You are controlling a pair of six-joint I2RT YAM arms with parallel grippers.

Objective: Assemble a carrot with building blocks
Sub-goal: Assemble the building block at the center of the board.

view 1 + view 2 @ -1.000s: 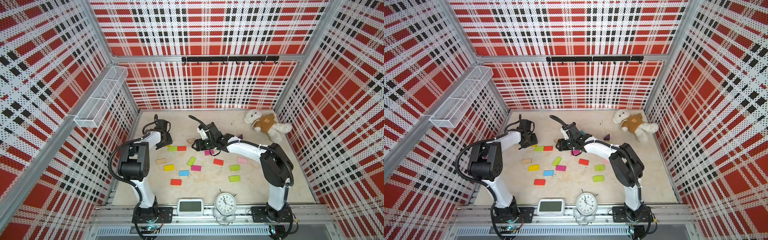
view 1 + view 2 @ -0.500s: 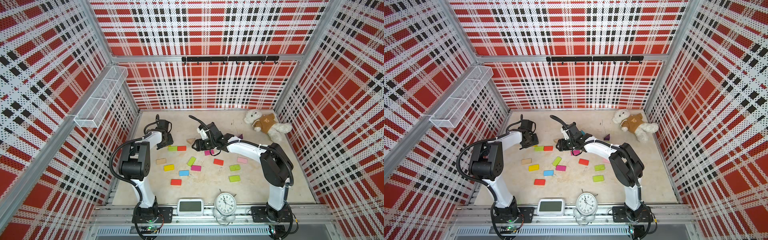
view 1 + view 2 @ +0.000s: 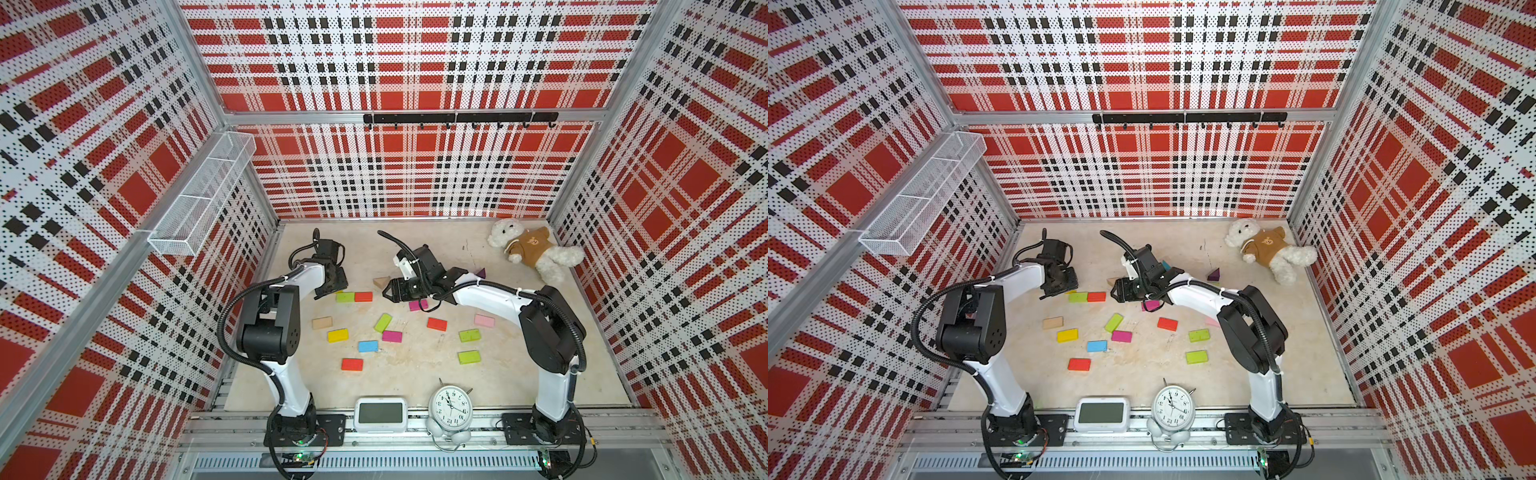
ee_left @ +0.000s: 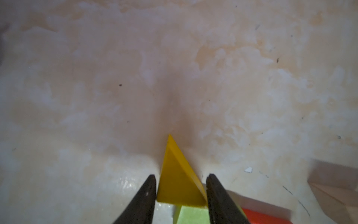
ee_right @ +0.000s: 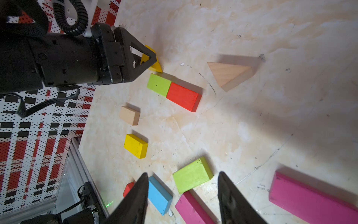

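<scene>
Change: almost nothing differs from a second ago; I read this as a pause in placing, not progress.
Left grip: the left end effector (image 4: 181, 175) is clamped on the yellow wedge (image 4: 174, 178), low at the bench (image 3: 415, 245).
Wedge position: about 10 o'clock of the lime brick (image 5: 158, 84), which abuts the red brick (image 5: 183, 97).
Right grip: the right end effector (image 5: 183, 173) has its fingers apart and empty.
Container: the wire basket (image 3: 199, 199), on the wall at 9 o'clock, has nothing visible inside.

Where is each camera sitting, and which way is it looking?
Top views: high above the front, looking down at the table; left arm and right arm show.
Left wrist: looks down at the yellow wedge; left gripper pinches it.
Right wrist: looks across the table; open right gripper and left gripper show.
Both wrist views share the wedge, lime brick, red brick.
</scene>
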